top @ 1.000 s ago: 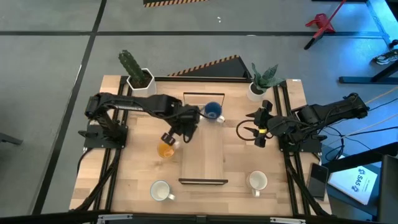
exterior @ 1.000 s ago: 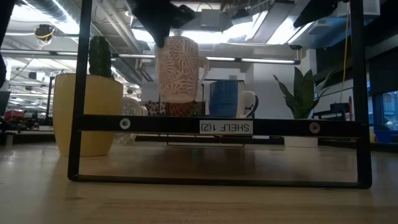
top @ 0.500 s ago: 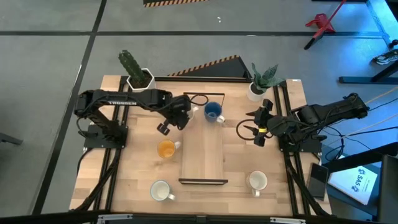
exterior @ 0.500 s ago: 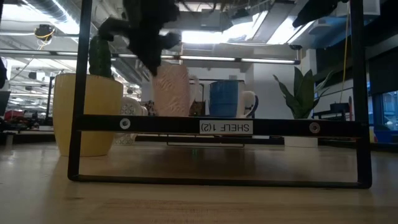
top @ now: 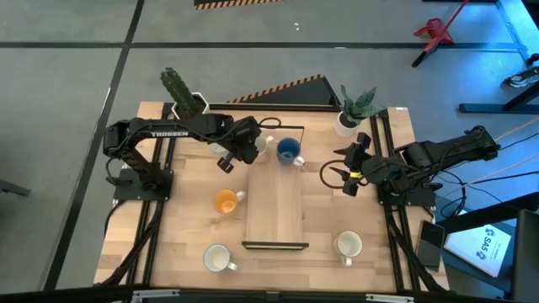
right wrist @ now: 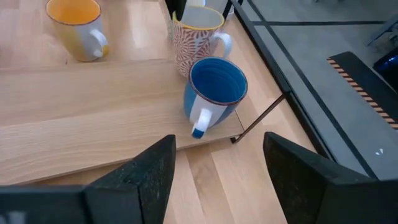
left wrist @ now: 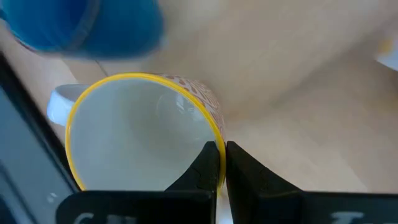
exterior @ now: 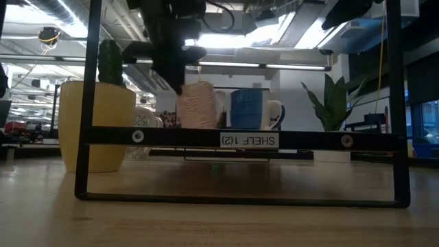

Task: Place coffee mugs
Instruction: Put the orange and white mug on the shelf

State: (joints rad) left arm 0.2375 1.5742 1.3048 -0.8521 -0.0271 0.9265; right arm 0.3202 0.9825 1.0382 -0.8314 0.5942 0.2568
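Left end effector (left wrist: pixel 221 163) is clamped tight on the rim of the patterned mug (left wrist: pixel 140 134), one finger inside the yellow lip, one outside. In the low view the mug (exterior: pixel 197 105) hangs under the arm and looks level with the blue mug (exterior: pixel 248 108), at or just above the shelf top; I can't tell if its base is touching. From above, the left end effector (top: pixel 238 150) sits at the shelf's (top: pixel 274 220) back left corner, with the blue mug (top: pixel 289 151) just beside it.

Right end effector (right wrist: pixel 217 165) has its fingers partly open and holds nothing. It waits off the shelf's right side, facing both mugs.

How I'd do the set-down:
- Lower straight down, wrist level, so the base lands flat. A rim pinch lets the mug swing.
- Watch the gap to the blue mug. Right wrist view shows the two nearly touching, so no sideways drift.
- Keep the base fully on the board, since it's near the back edge.
- Open only once weight is on the shelf, then lift straight up so the inner finger doesn't catch the lip.

Still on the bench: orange mug (top: pixel 225 201) left of the shelf, and two white mugs near the front, one on the left (top: pixel 217 257) and one on the right (top: pixel 348 245).
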